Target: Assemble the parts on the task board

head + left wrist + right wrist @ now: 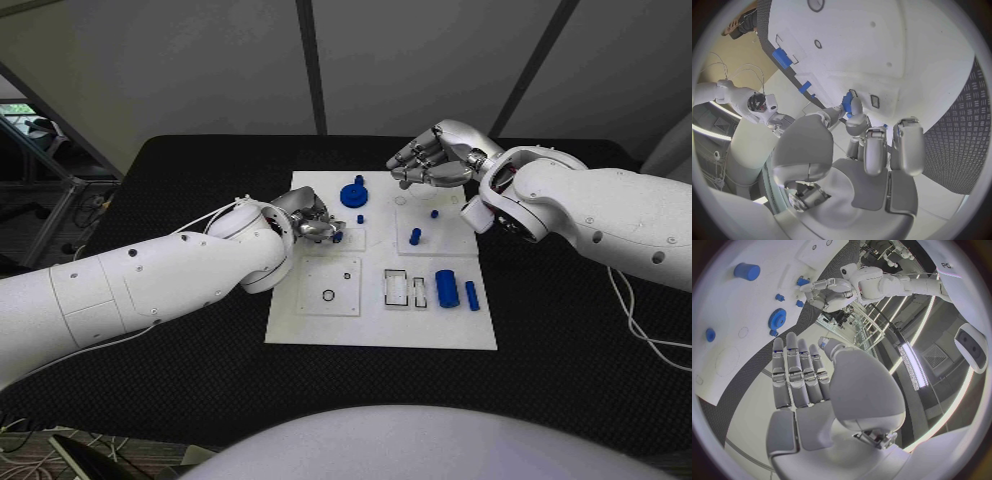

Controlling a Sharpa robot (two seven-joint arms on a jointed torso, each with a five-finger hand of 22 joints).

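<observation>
The white task board (325,330) lies mid-table. My left hand (307,225) is low over the board's left side and pinches a small blue part (847,102) between thumb and a finger, above the board surface. My right hand (433,160) hovers above the board's far edge with its fingers (798,375) straight, side by side and holding nothing. On the board are a blue gear (355,193), a short blue peg (415,237), a thick blue cylinder (446,288) and a thin blue bar (472,296). The gear (777,317) lies just beyond my right hand's fingertips.
Two small blue studs (361,218) (434,213) stand on the board's far half. Rectangular slots (395,288) and a small black ring (329,295) mark the near half. Black table (188,380) surrounds the board; a metal frame (58,190) stands at the far left.
</observation>
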